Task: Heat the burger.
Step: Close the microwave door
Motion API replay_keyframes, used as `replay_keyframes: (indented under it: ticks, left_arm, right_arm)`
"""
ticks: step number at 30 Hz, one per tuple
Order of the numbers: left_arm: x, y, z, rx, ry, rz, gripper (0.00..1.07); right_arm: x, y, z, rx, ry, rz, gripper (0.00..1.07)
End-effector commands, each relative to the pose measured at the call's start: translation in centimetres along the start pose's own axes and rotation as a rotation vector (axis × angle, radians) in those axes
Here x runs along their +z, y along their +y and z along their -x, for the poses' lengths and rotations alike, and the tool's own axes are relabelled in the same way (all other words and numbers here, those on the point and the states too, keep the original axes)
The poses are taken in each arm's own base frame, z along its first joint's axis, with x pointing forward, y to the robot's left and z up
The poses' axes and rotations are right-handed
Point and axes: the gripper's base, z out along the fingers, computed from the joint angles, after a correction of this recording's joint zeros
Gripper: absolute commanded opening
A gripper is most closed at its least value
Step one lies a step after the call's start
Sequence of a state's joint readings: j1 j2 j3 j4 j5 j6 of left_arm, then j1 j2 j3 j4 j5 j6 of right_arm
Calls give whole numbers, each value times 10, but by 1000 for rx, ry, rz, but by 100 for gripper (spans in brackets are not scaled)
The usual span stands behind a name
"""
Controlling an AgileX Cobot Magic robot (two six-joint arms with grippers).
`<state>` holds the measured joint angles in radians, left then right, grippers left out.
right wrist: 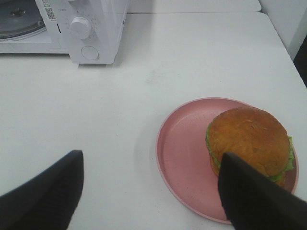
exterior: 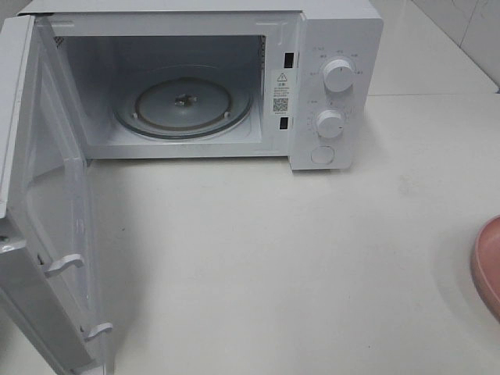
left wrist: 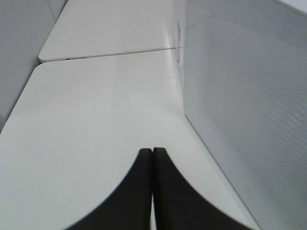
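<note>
Burger (right wrist: 247, 141) on pink plate (right wrist: 184, 153) (untouched); right pincer (right wrist: 151, 191) spread wide

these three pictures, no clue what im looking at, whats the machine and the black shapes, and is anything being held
It is a two-armed robot seen by three cameras at one moment. The high camera looks down on a white table with a white microwave oven, its door swung open and its round glass turntable bare.

The other two cameras sit on the arms' wrists, so the black shapes are each arm's own fingers. The left pincer is shut on nothing, beside the microwave's open door. The right pincer is open and holds nothing; it hangs over a round pink plate carrying a golden-brown bun burger with green lettuce.
</note>
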<state>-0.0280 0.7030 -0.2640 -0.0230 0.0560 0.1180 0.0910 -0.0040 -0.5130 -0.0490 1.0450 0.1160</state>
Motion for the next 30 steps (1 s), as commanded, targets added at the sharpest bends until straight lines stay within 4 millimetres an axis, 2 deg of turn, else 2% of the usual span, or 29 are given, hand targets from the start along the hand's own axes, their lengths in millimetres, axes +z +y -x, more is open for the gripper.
replay_keyframes:
  ticks: [1,13,19,22,26,30]
  left_arm:
    - [10,-11,0,46,-5,-71,0]
    - [35,-21,1,78,-45,-109,0]
    - [47,-26,5,36,-129,-153,0]
    - [53,-32,2,48,-181,-200,0]
    - [64,-38,-9,38,-168,-252,0]
    - [69,-44,-10,43,-199,-308,0]
  right_arm:
    - [-3,0,-2,-10,-33,1,75]
    - [-3,0,-2,-10,-33,1,75]
    - [-3,0,-2,-10,-33,1,75]
    - [-3,0,-2,-10,-33,1,75]
    - [-3,0,-2,-10,-33,1,75]
    - [-3,0,-2,-10,-33,1,75]
